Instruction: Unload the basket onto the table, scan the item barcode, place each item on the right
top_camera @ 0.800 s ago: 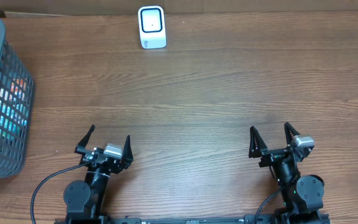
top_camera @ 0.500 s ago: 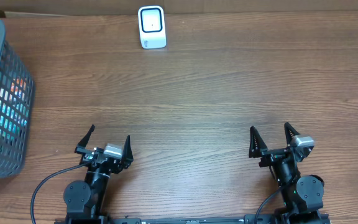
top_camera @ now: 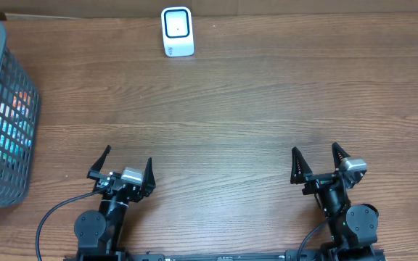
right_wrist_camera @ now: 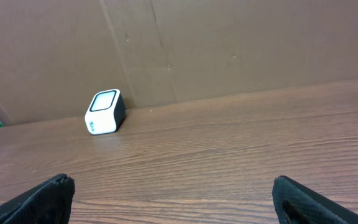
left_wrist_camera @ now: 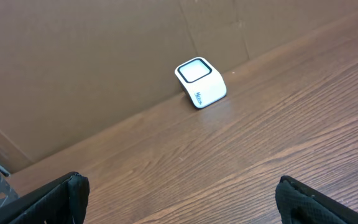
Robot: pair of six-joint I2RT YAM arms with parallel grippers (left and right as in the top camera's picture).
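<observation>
a: what sits at the left edge of the worktop (top_camera: 238,101)?
b: a grey mesh basket (top_camera: 6,194), partly out of frame. coloured items (top_camera: 2,134) show through the mesh, teal and orange. i can't tell what they are, and no barcode can be made out.
a: and the left hand (top_camera: 128,158)?
b: near the front edge, left of the middle, fingers spread wide with nothing between them. it's well apart from the basket.
a: the scanner (top_camera: 177,31)?
b: a small white box with a dark-rimmed pale window, standing at the back edge a bit left of the middle, just in front of a brown cardboard wall (left_wrist_camera: 92,56). both wrist cameras see it far ahead.
a: the right hand (top_camera: 315,149)?
b: near the front edge toward the right, also wide with nothing in it. bare wood lies between it and the scanner.
</observation>
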